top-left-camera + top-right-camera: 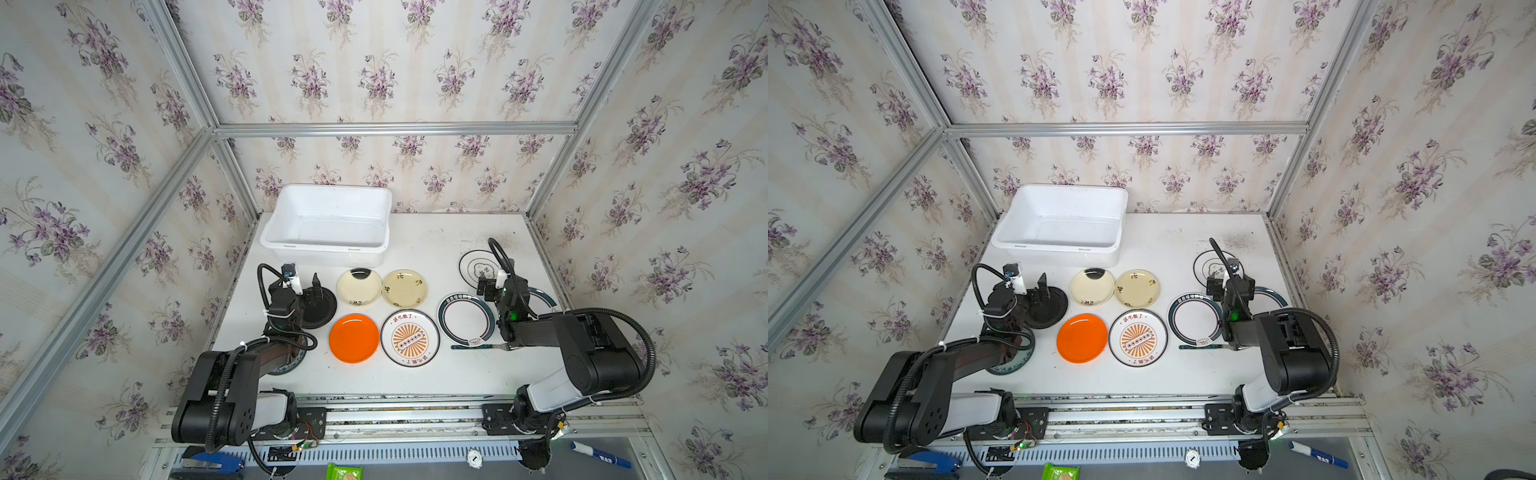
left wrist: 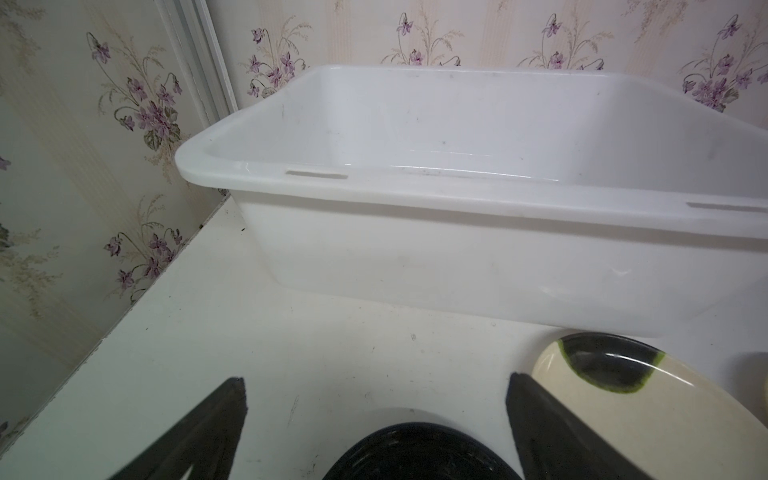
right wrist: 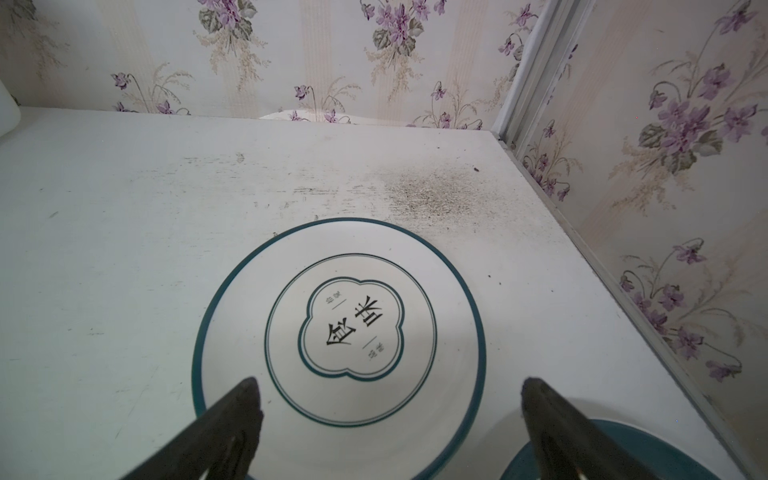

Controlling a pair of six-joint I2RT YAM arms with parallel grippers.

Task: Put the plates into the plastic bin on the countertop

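The white plastic bin [image 1: 324,248] [image 2: 457,195] stands empty at the back left of the countertop [image 1: 436,374]. Plates lie in front of it: black [image 1: 324,311], two cream [image 1: 359,288] [image 1: 404,289], orange [image 1: 354,338], sunburst [image 1: 410,338], teal-ringed [image 1: 465,320] and thin-ringed white [image 1: 471,266] [image 3: 338,332]. My left gripper [image 1: 306,287] [image 2: 376,378] hovers open over the black plate's [image 2: 415,453] far edge. Above the thin-ringed plate's near edge, my right gripper [image 1: 492,282] [image 3: 390,384] stands open. Neither holds anything.
A dark-handled fork [image 1: 478,346] lies in front of the teal-ringed plate. A teal plate [image 1: 544,297] shows partly under the right arm, and a blue-patterned plate [image 1: 286,368] under the left arm. Aluminium framing and wallpapered walls close in both sides and the back.
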